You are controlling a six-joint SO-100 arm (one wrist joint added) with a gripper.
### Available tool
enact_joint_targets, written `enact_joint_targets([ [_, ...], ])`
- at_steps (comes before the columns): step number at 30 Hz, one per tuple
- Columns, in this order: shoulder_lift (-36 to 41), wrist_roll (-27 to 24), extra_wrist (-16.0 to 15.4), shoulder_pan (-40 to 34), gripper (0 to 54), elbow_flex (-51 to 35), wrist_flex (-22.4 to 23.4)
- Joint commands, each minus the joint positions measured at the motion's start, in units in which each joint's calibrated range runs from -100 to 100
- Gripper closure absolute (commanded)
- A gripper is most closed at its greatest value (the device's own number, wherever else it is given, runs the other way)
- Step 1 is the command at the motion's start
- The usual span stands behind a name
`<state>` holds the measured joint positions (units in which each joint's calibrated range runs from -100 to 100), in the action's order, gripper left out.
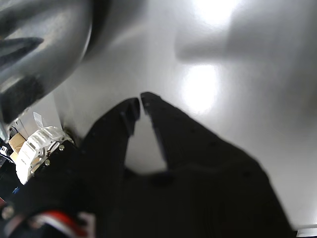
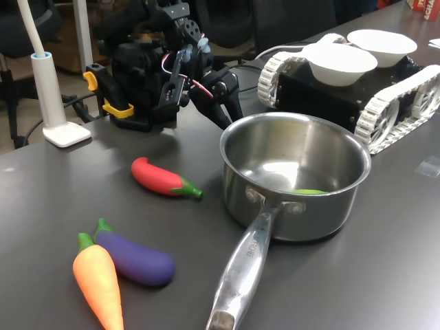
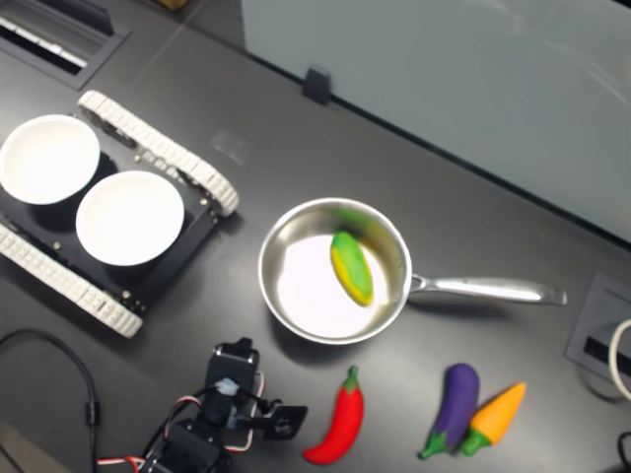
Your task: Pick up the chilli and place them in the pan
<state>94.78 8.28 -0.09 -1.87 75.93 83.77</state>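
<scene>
Resting on the dark table [image 2: 385,275], the chilli [image 2: 163,177] is lying on its side in the first exterior view, green stem tip pointing toward the pan [image 2: 295,180], just beside the pan wall but apart from it. In the second exterior view the chilli [image 3: 340,428] is lying below the pan [image 3: 333,270], whose long handle [image 3: 483,290] is pointing to the second exterior view's right. A green-and-yellow toy [image 3: 351,267] is lying inside the pan. The gripper [image 1: 140,106] is hanging over bare table beside the pan, holding nothing; in the wrist view its two black fingers [image 1: 121,124] are nearly meeting at the tips, leaving only a sliver of gap. An eggplant [image 2: 134,256] and a carrot [image 2: 100,280] are lying touching each other, well apart from the gripper. Two white bowls [image 3: 129,218] are sitting on a tracked vehicle [image 3: 168,158].
</scene>
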Motion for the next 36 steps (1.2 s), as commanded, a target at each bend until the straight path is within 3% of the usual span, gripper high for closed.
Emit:
enact_joint_targets([
  [1,0.7,0.2,-2.1,7.8,53.6,-1.8,-1.8],
  [36,0.7,-0.2,-1.0,7.4,53.6,-1.9,-1.5],
])
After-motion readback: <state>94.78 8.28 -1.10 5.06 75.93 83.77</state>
